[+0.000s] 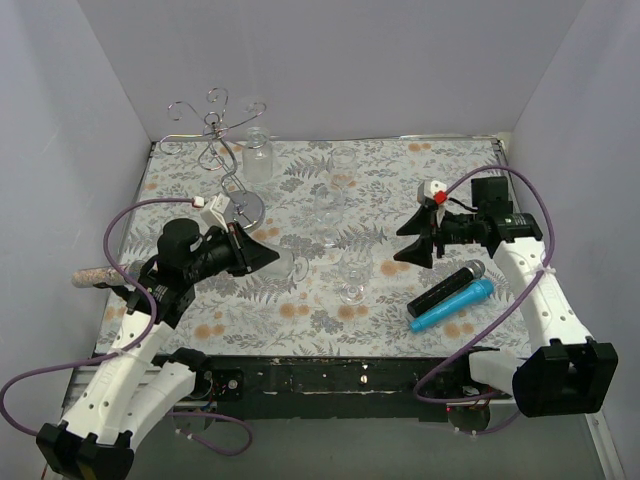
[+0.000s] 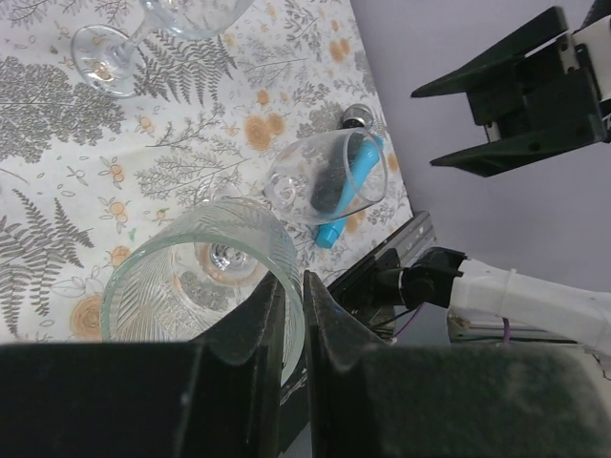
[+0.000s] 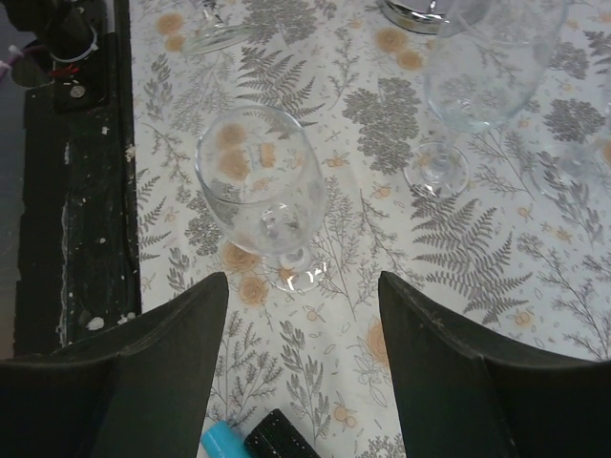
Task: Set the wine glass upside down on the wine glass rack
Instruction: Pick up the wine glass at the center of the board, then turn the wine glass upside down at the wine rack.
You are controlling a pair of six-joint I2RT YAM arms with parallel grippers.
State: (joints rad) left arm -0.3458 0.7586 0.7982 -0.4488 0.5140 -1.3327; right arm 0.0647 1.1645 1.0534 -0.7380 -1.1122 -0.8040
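Observation:
The wine glass rack (image 1: 212, 128) stands at the back left on its round shiny base (image 1: 243, 208). My left gripper (image 1: 270, 256) (image 2: 291, 310) is in front of that base, shut on the rim of a ribbed wine glass (image 2: 191, 277) (image 1: 290, 266), one finger inside the bowl and one outside. This glass is held up clear of the cloth. My right gripper (image 1: 413, 247) (image 3: 304, 315) hangs open over the cloth at the right. A plain wine glass (image 3: 258, 186) (image 1: 355, 275) stands upright just ahead of its fingers, apart from them.
Another upright wine glass (image 1: 330, 205) (image 3: 477, 76) stands mid-table, and a clear glass (image 1: 258, 155) sits behind the rack. A black microphone (image 1: 445, 288) and a blue one (image 1: 452, 305) lie at the front right. A cork-coloured cylinder (image 1: 90, 277) lies off the left edge.

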